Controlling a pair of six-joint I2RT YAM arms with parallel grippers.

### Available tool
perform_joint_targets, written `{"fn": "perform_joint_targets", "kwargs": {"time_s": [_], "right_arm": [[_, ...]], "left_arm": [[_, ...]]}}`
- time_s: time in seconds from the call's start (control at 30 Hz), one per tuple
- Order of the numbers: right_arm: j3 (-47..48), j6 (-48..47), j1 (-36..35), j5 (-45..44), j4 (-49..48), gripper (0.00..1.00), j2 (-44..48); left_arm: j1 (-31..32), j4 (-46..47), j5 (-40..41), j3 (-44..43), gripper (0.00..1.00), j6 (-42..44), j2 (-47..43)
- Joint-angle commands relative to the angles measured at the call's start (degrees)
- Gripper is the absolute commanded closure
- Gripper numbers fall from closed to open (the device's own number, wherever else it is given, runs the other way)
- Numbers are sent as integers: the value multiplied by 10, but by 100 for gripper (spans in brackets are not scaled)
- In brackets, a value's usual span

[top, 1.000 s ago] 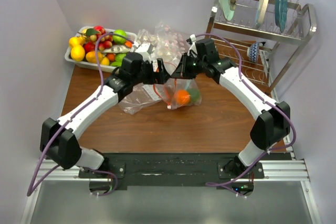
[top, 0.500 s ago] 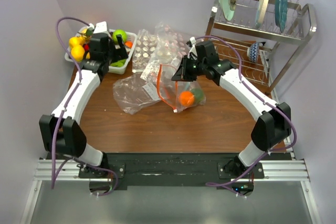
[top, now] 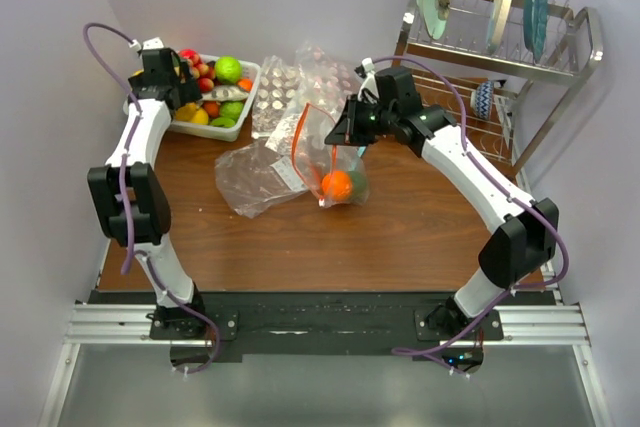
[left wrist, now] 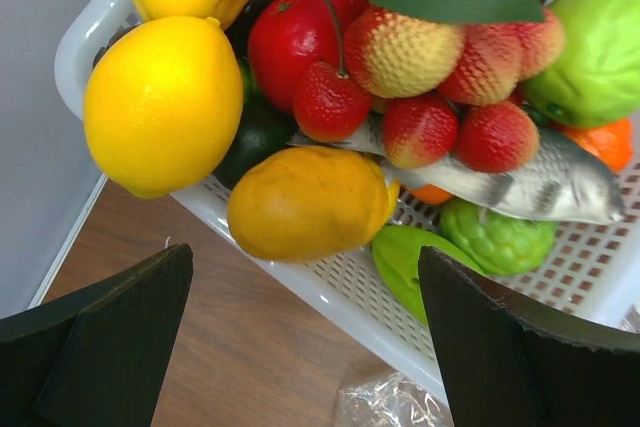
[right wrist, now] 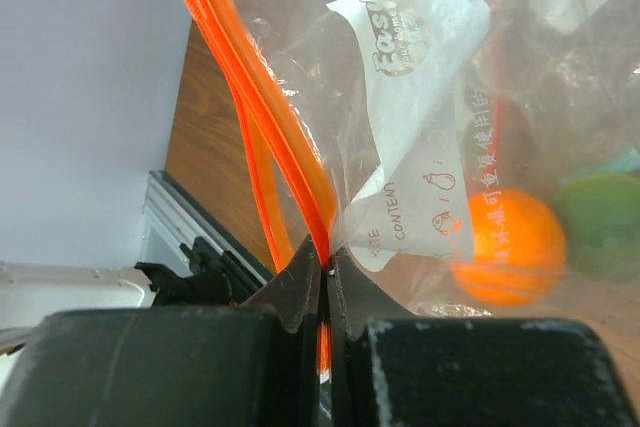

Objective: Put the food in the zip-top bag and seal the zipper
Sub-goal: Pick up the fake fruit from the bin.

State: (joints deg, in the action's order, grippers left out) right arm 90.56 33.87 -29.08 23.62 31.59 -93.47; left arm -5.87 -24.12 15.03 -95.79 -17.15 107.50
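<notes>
Left gripper (top: 178, 95) now hangs over the near-left end of the white basket (top: 205, 131) at the far-left corner of the table (top: 400, 237). One second ago it was at the bag mouth, close to the right gripper. Half a second ago it was already above the basket, and it has since moved further left. In the left wrist view the left gripper (left wrist: 305, 347) has its fingers (left wrist: 100, 337) spread wide with nothing between them. They stand above the near edge of the basket. A lemon (left wrist: 165, 102), a red apple (left wrist: 290, 37) and a toy fish (left wrist: 520, 182) lie in the basket ahead of them.

Right gripper (top: 345, 132) is pressed together on the zipper (top: 298, 137) and alone holds up the zip-top bag (top: 335, 162). In the right wrist view the fingers (right wrist: 300, 292) pinch the orange strip, and the zipper (right wrist: 265, 107) runs away from the pinch in two separated lines, so the mouth is not sealed along that stretch.

The bag hangs near the table centre with its lower end on the wood. An orange (top: 337, 185) and a green fruit (top: 357, 182) sit side by side at the bottom; both also show through the plastic from the wrist as orange (right wrist: 510, 247) and green fruit (right wrist: 600, 222). Compared with half a second ago, the bag has shifted slightly left. Loose clear bags (top: 255, 177) lie just left of it.
</notes>
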Motion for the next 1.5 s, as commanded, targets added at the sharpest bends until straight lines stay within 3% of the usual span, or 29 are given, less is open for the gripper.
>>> {"fn": "perform_joint_targets", "kwargs": {"time_s": [0.0,0.33,0.53,0.67,0.77,0.83,1.07,1.33,1.47], "right_arm": [[14,-7,0,24,-9,100,-5],[8,-9,0,33,-15,100,-11],[3,-10,0,32,-14,100,-8],[-2,-11,-1,29,-15,100,-6],[-2,-11,0,29,-15,100,-7],[-2,-10,0,29,-16,100,-7],[2,-15,-1,24,-9,100,-7],[5,-14,0,22,-9,100,-13],[10,-13,0,24,-11,100,-19]], "left_arm": [[-15,-9,-3,-49,0,7,25],[-45,14,-91,-41,0,-28,79],[-50,48,-132,-25,13,-40,83],[-51,55,-148,-23,30,-44,86],[-52,51,-160,-19,35,-47,82],[-52,56,-153,-6,42,-49,67],[-52,72,-200,23,46,-57,-4],[-52,49,-328,46,47,-69,-84],[-47,95,-435,120,48,-116,-135]]}}
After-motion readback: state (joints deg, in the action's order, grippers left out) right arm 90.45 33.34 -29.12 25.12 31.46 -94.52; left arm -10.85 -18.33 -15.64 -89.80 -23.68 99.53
